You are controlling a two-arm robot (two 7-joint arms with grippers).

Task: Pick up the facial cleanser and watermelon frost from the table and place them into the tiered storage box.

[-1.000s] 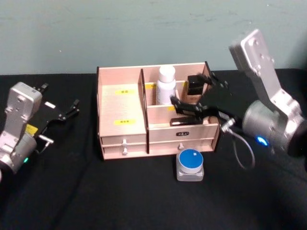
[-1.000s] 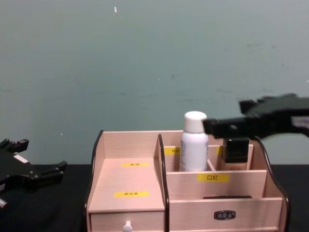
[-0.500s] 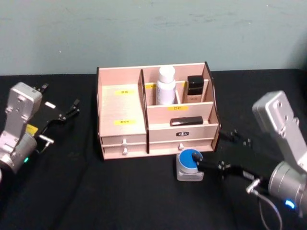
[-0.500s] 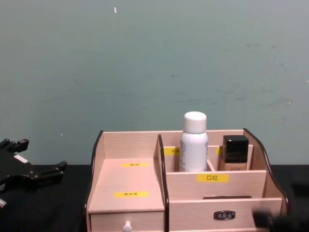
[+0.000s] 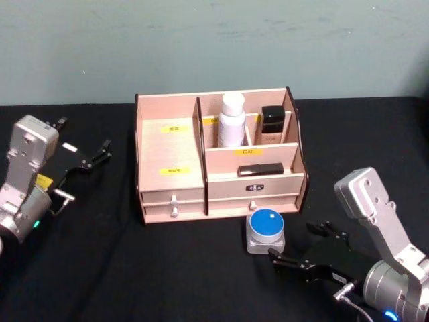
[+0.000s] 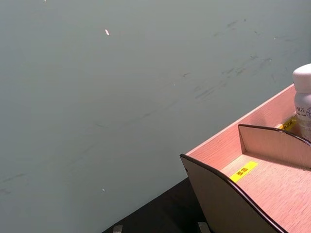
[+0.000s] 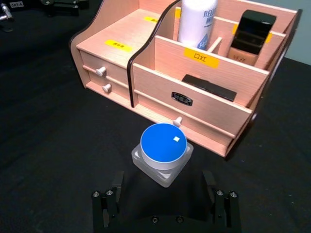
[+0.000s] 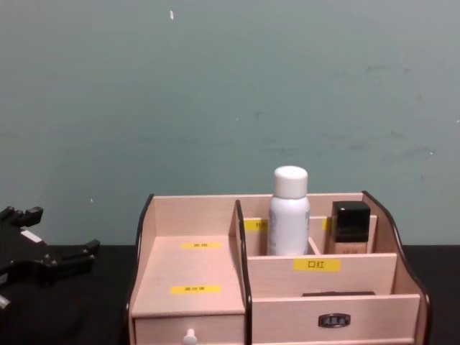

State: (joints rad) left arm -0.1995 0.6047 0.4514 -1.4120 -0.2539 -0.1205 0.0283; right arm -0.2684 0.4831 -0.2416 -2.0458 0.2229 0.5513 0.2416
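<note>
The tiered storage box (image 5: 167, 144), pale wood with dark curved sides, stretches sideways, its 3 drawers facing the robot. A white bottle (image 5: 232, 124) and a dark-capped bottle (image 5: 272, 125) stand upright in its rear right compartments. The right gripper (image 5: 303, 245) lies low in front of the box, nearer the robot than a blue-lidded jar (image 5: 265, 225), fingers wide and empty; the left gripper (image 5: 82, 141) rests well left of the box, fingers seemingly apart.

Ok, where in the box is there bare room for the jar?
Bare: the wide left section of the tiered storage box. Crowded: its right side, white bottle and dark bottle in the back cells, a flat black item in the tray in front. Right gripper is open by the blue-lidded jar; left gripper parked left.
</note>
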